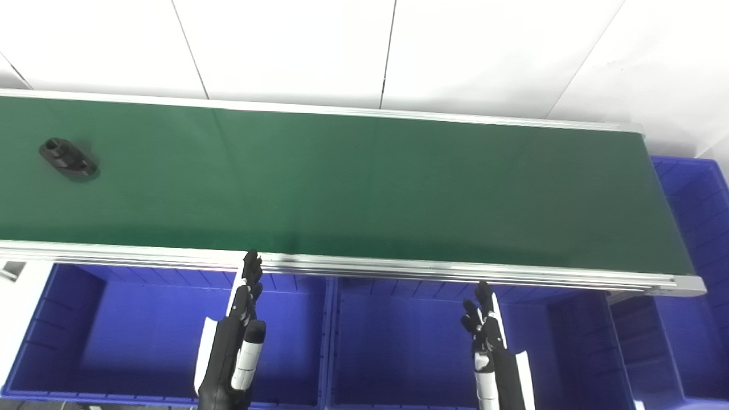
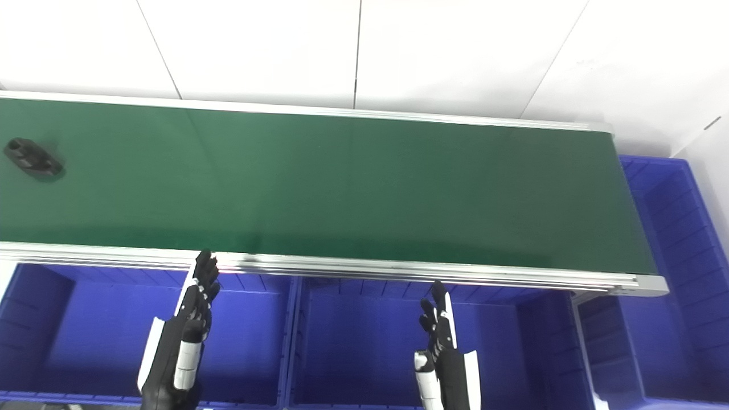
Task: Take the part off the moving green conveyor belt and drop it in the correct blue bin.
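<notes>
A small black part (image 1: 67, 157) lies on the green conveyor belt (image 1: 364, 182) at its far left; it also shows in the right eye view (image 2: 31, 156). My left hand (image 1: 239, 336) is open and empty, fingers straight, above the left blue bin (image 1: 114, 341), its fingertips (image 1: 251, 263) at the belt's near rail. My right hand (image 1: 487, 336) is open and empty above the middle blue bin (image 1: 398, 347). Both hands are far to the right of the part.
A third blue bin (image 1: 695, 228) sits past the belt's right end and wraps round the corner. The belt's metal near rail (image 1: 455, 272) runs just ahead of both hands. A white wall stands behind the belt.
</notes>
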`<state>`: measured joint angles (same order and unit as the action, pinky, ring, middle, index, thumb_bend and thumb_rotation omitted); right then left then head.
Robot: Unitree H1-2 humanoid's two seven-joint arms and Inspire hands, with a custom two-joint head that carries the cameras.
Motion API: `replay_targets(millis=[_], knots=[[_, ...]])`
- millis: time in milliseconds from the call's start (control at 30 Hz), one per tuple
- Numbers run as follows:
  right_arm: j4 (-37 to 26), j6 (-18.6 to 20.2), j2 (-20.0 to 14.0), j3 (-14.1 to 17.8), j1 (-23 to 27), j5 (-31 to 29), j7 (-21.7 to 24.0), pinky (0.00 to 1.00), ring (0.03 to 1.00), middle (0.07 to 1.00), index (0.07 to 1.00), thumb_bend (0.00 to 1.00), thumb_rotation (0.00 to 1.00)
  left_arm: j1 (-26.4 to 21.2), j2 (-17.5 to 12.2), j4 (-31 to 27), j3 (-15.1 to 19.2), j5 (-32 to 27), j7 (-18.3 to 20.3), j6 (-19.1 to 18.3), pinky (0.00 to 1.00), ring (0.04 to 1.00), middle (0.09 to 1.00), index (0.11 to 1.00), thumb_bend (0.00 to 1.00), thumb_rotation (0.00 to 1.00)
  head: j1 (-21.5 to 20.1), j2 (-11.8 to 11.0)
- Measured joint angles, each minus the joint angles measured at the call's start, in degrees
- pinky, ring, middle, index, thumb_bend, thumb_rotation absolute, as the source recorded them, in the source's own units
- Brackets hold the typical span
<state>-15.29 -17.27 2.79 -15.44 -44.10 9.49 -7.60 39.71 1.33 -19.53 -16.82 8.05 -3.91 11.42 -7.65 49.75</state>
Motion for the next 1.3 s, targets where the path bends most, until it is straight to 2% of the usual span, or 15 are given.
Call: replay_targets(millis=[567,1300], knots=[[0.46,-1.13,0.49,-0.74,1.4,1.92,0.01,0.95,0.969,1.0,1.0,0.83,1.0,0.1,-0.13,0.01,0.02,-0.79,0.17,0.13,1.0,1.0,1.0,1.0,0.89,1.0,-0.18,-0.26],[0.73,-1.14,0.45,-0.72,1.43,0.89,0.06,0.96,0.972,1.0,1.0,0.82,1.0,0.14,-0.34,0.4,-0.23,-1.54,0.56,1.61,1.0,1.0,1.0,1.0,0.94,1.0,0.18,-0.79]])
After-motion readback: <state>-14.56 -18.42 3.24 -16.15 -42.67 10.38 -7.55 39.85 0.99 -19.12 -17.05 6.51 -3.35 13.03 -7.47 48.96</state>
